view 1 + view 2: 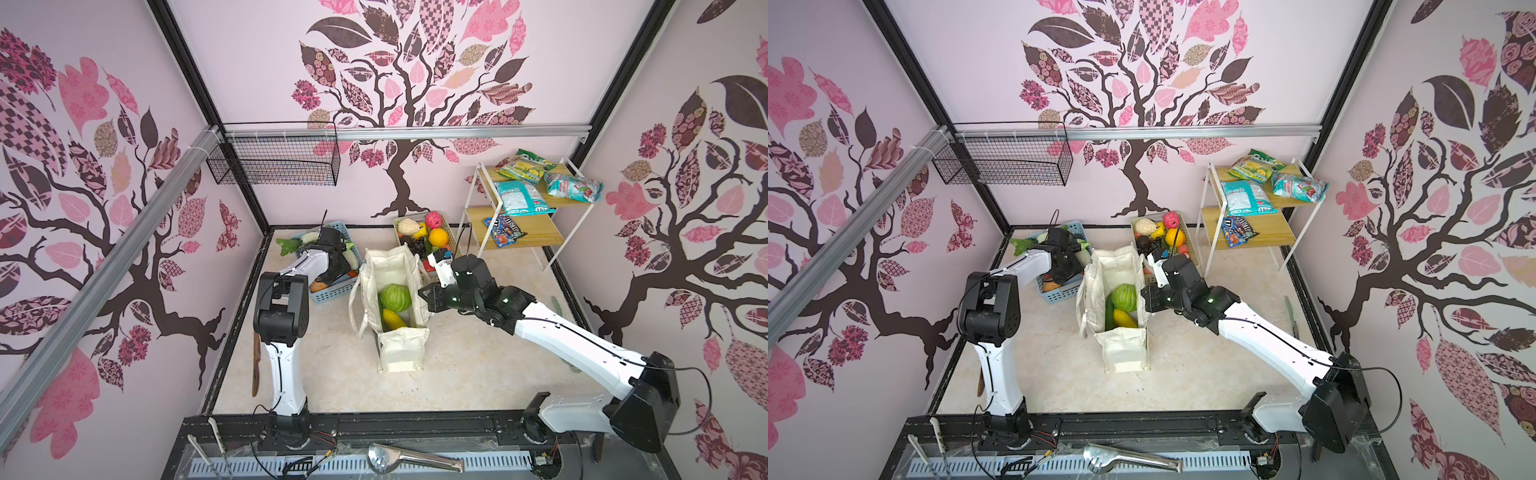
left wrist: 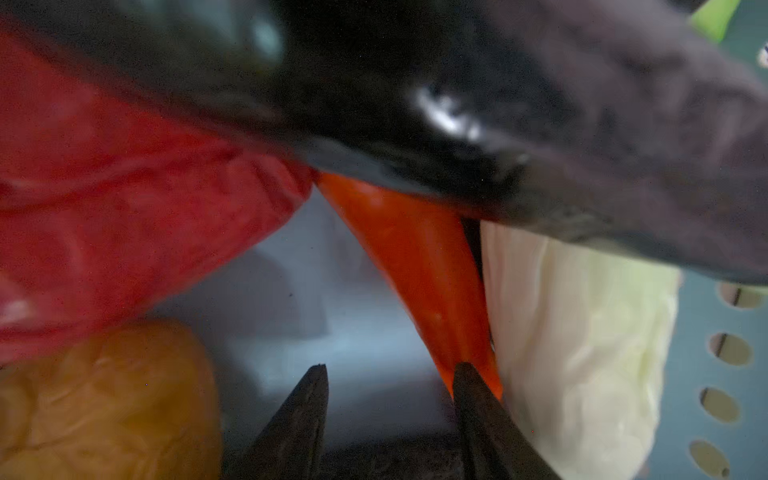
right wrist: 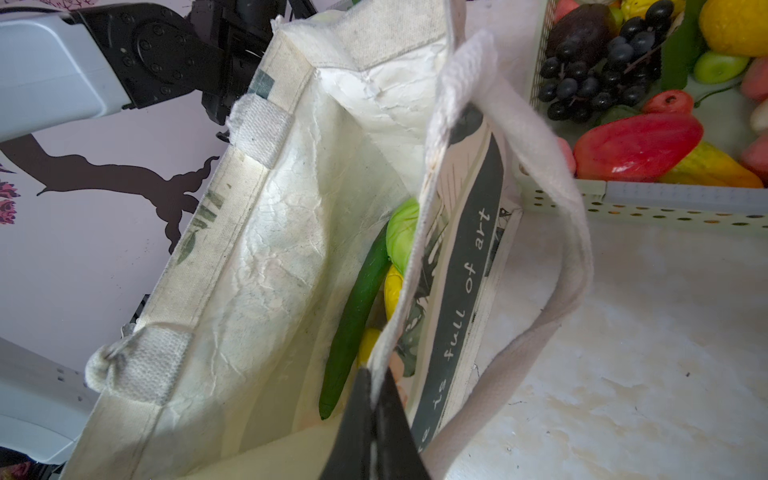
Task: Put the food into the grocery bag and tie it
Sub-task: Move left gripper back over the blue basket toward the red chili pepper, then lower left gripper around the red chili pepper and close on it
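The left gripper [image 2: 391, 368] has its jaws apart with nothing between them. It is sunk among the toy food in the blue basket [image 1: 328, 293] just left of the grocery bag [image 1: 399, 349]. One fingertip [image 2: 469, 386] touches the narrow end of an orange-red piece [image 2: 415, 257]. A dark glossy vegetable [image 2: 415, 104] fills the view just beyond the tips, with a red piece [image 2: 124, 208] and a pale leafy piece [image 2: 573, 332] to either side. The right gripper [image 3: 376, 374] is pinched together on the bag's right top edge, with cream fabric caught between its fingers just above the "full of art" panel. The left arm stands up from the front rail, folds at the elbow and pitches its wrist down into the basket. The right arm stretches low and long toward the bag's right wall. The bag stands open at mid-floor holding a green cabbage [image 1: 395, 297], a yellow fruit [image 1: 392, 319] and a green cucumber [image 3: 353, 316]. More food lies in the beige basket [image 3: 623, 203] just beyond the bag's right side.
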Controlling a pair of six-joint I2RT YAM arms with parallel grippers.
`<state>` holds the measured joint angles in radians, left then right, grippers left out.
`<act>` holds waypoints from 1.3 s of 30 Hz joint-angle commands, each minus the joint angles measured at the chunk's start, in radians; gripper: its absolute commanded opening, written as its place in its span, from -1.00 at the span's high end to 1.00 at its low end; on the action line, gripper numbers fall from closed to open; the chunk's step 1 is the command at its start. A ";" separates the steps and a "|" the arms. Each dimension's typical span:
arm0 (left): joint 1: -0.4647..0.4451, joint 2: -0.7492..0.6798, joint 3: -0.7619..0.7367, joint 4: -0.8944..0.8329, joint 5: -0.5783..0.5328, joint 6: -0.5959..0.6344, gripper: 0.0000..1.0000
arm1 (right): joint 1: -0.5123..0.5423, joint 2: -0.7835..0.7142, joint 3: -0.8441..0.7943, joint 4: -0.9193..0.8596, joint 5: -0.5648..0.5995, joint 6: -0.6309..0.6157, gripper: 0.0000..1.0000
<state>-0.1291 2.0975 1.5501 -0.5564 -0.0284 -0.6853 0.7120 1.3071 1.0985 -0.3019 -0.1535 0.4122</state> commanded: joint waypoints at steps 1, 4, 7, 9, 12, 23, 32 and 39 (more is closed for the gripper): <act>-0.018 0.017 0.043 0.046 -0.032 0.002 -0.16 | -0.002 0.017 0.019 0.033 -0.006 0.002 1.00; -0.028 0.049 0.062 -0.005 -0.055 0.011 -0.26 | -0.002 0.017 0.016 0.042 -0.012 0.002 1.00; -0.031 0.086 0.066 -0.038 -0.064 0.021 -0.30 | -0.003 0.016 0.021 0.044 -0.018 0.001 1.00; -0.032 0.115 0.088 -0.082 -0.066 0.042 -0.26 | -0.002 0.015 0.024 0.041 -0.024 -0.001 1.00; -0.031 0.150 0.126 -0.159 -0.076 0.068 -0.15 | -0.003 0.018 0.029 0.050 -0.045 0.000 1.00; 0.003 -0.001 0.008 -0.149 -0.102 0.056 -0.18 | -0.002 0.031 0.059 0.050 -0.074 -0.007 1.00; -0.061 0.001 0.136 -0.137 -0.053 0.041 -0.32 | -0.002 0.056 0.101 0.032 -0.073 -0.027 1.00; -0.055 0.115 0.212 -0.166 -0.106 0.051 -0.46 | -0.002 0.055 0.101 0.017 -0.059 -0.036 0.99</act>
<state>-0.1993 2.1643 1.7374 -0.7074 -0.0982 -0.6395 0.7120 1.3582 1.1679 -0.3080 -0.2142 0.3920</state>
